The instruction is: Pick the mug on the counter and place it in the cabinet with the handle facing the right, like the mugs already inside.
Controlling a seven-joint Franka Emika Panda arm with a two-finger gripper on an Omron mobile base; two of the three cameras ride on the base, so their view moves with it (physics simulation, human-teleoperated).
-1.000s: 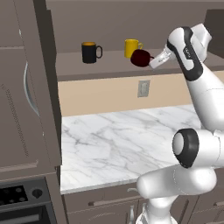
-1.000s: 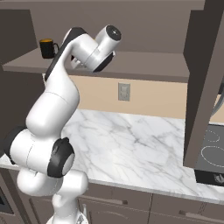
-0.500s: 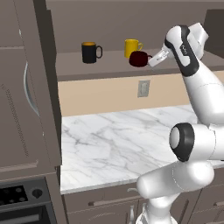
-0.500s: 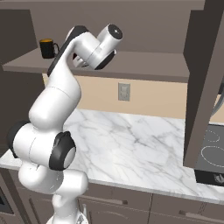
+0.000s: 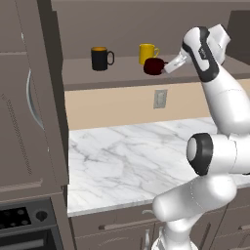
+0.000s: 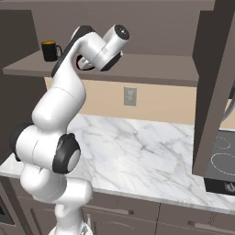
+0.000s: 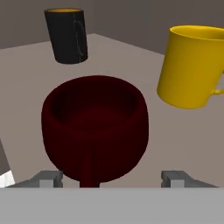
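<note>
While its fingers stand spread, the tool (image 7: pixel 111 177) flanks the mug (image 7: pixel 95 129).

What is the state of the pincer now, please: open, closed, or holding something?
Pincer: open, its fingertips standing apart on either side of the squat dark red mug on the grey-brown cabinet shelf, not clamped on it.

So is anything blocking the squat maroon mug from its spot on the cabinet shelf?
Nothing visible does. The squat maroon mug is already over the grey-brown shelf, with the yellow mug and black mug standing clear behind it.
</note>
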